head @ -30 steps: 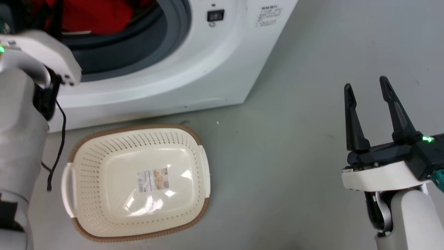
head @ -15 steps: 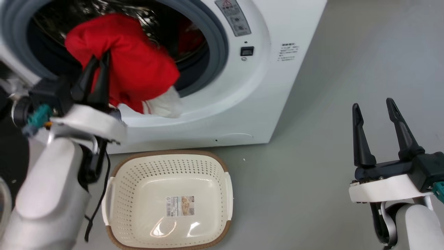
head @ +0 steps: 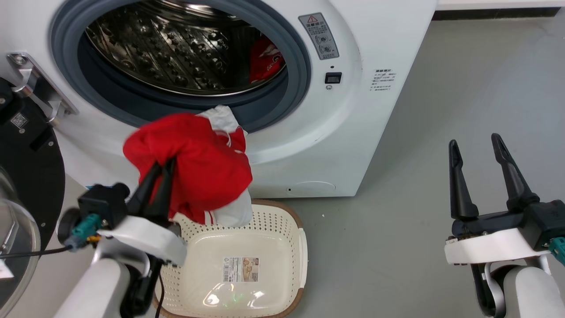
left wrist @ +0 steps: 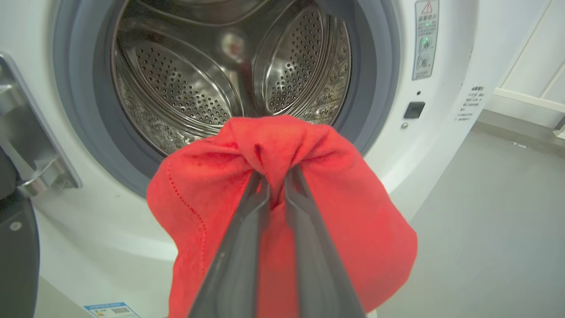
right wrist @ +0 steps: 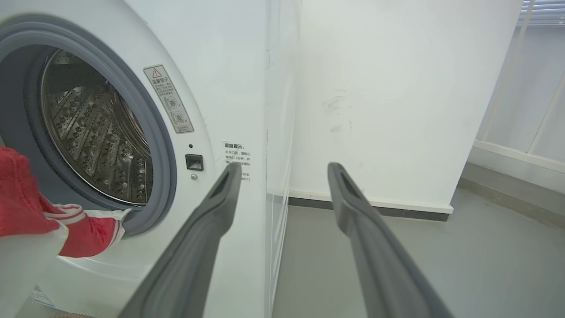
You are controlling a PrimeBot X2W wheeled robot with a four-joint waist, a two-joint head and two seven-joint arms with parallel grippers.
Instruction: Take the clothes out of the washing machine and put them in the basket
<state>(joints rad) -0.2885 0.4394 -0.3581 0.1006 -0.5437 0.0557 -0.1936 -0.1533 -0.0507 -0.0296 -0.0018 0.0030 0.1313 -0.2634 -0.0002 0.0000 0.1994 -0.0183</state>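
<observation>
My left gripper (head: 162,165) is shut on a red garment (head: 198,165) with white trim, which hangs in front of the washing machine (head: 353,132) and just above the far left rim of the basket (head: 289,216). The left wrist view has the same garment (left wrist: 353,212) bunched around my left gripper (left wrist: 274,176) before the steel drum (left wrist: 185,97). Another red garment (head: 265,59) lies deep in the drum at its right side. My right gripper (head: 474,143) stands open over the bare floor at the right, and its wrist view shows the right gripper (right wrist: 282,172) beside the porthole (right wrist: 163,145).
The machine's dark door (head: 26,176) stands swung open at the left, with its metal hinge (head: 31,79) above. A white wall (right wrist: 397,88) runs right of the machine. Grey floor (head: 419,132) lies open to the right of the basket.
The camera has tilted up. My left gripper has drawn the red garment out of the porthole, so it now hangs over the basket's far rim. The right gripper is unchanged.
</observation>
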